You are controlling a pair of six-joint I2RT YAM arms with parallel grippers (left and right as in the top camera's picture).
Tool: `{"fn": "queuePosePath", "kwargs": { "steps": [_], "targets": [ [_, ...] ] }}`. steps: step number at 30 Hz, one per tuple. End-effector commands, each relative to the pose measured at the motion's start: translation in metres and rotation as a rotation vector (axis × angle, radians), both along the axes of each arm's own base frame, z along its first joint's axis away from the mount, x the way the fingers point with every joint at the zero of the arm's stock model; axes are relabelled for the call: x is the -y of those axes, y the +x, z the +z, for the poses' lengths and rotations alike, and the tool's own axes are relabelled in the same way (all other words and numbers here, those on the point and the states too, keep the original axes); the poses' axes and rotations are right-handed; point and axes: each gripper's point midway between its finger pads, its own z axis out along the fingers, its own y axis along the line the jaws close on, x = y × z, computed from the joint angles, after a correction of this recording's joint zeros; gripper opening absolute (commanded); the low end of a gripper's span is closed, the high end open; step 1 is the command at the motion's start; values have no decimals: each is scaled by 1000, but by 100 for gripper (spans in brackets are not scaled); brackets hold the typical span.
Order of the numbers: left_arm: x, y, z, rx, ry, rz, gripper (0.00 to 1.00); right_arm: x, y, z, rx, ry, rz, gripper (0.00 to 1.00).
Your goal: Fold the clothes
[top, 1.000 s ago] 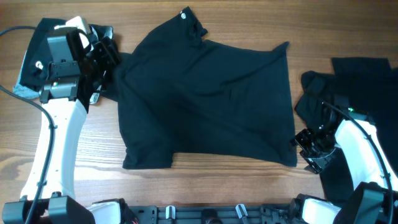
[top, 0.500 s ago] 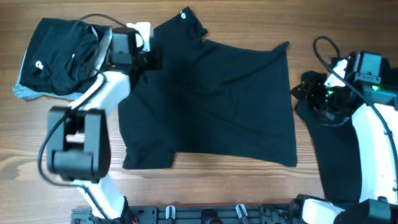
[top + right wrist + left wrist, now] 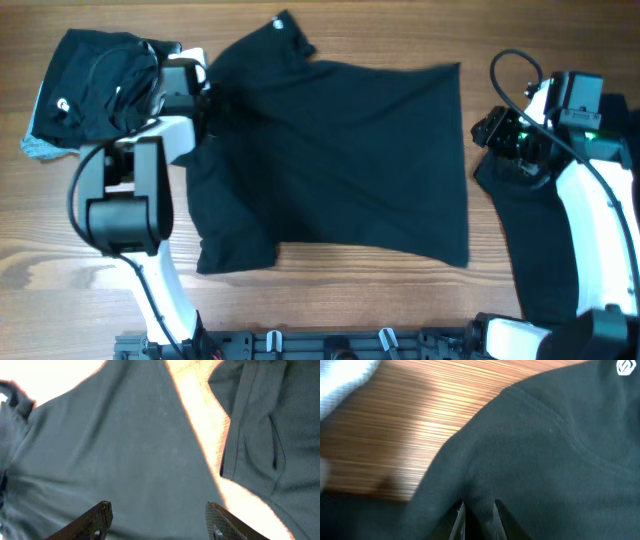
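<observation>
Wooden table [image 3: 350, 297] (perhaps laminate), evenly lit

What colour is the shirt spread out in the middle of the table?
Black. The shirt shows best in the overhead view.

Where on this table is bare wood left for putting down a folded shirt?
Bare wood lies in front of the spread shirt, and beyond its far edge toward the right. Crowded: the left pile, the right garment.

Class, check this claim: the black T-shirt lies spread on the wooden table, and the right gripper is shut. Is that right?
No: the right gripper is open, jaws wide apart, as the right wrist view shows. The black T-shirt does lie spread on the wooden table.
</observation>
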Motion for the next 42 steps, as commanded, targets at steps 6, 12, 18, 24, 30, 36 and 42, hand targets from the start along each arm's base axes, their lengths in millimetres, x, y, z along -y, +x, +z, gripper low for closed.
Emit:
{"fn": "queuePosePath", "kwargs": {
  "steps": [6, 12, 18, 24, 30, 36, 42],
  "targets": [
    [-14, 16, 20, 7, -141, -3, 33, -19, 19, -83, -170, 12, 58, 64],
    [-11, -2, 147, 120, -134, -16, 61, -16, -87, -112, -619, 1, -14, 64],
    [-7, -61, 207, 70, -136, -8, 68, -33, -152, -156, -784, 82, -52, 64],
    [-9, -96, 186, -92, -153, 16, 71, -43, -176, -180, -810, 142, -128, 23],
    [-37, -128, 172, -215, -174, 102, 67, 2, -173, -160, -808, 94, -304, 6],
    [-43, -177, 131, -470, -246, 270, 65, 25, -169, -140, -720, 70, -360, 22],
    [-32, -237, 72, -704, -257, 296, 65, 27, -165, -139, -693, 60, -327, 47]
  ]
}}
